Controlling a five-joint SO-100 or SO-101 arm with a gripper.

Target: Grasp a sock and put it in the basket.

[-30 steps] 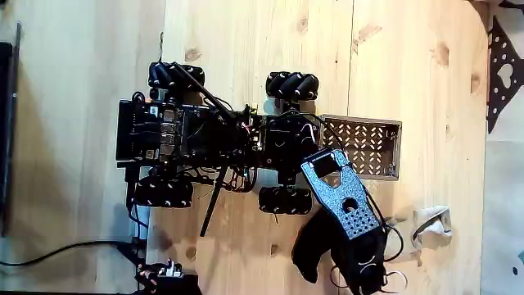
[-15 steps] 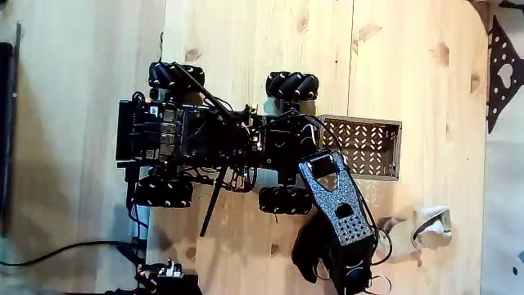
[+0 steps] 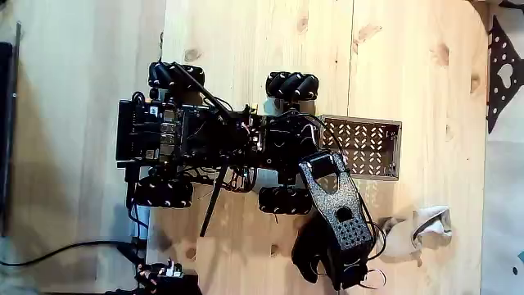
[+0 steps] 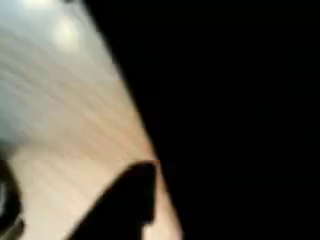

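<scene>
The pale wooden table [image 3: 246, 49] spans the fixed view, its knotty boards running top to bottom. On it sits the wheeled robot base [image 3: 205, 135], black and tangled with wires, at about 9 o'clock from the picture's centre. The arm [image 3: 336, 209] reaches from the base toward 5 o'clock, its speckled grey plate over a dark mass near the bottom edge. The brown lattice basket [image 3: 372, 146] stands just beside the base, at its 3 o'clock. A cream-white sock [image 3: 417, 231] lies at 5 o'clock from the basket, near the arm's end. The black sock [image 3: 307, 250] shows as a dark bent shape under and beside the arm, at 7 o'clock from the basket, lying on the table. The fingers [image 3: 352, 274] are lost in that darkness, and the blurred wrist view is mostly black, so whether they are parted or closed on anything cannot be told.
</scene>
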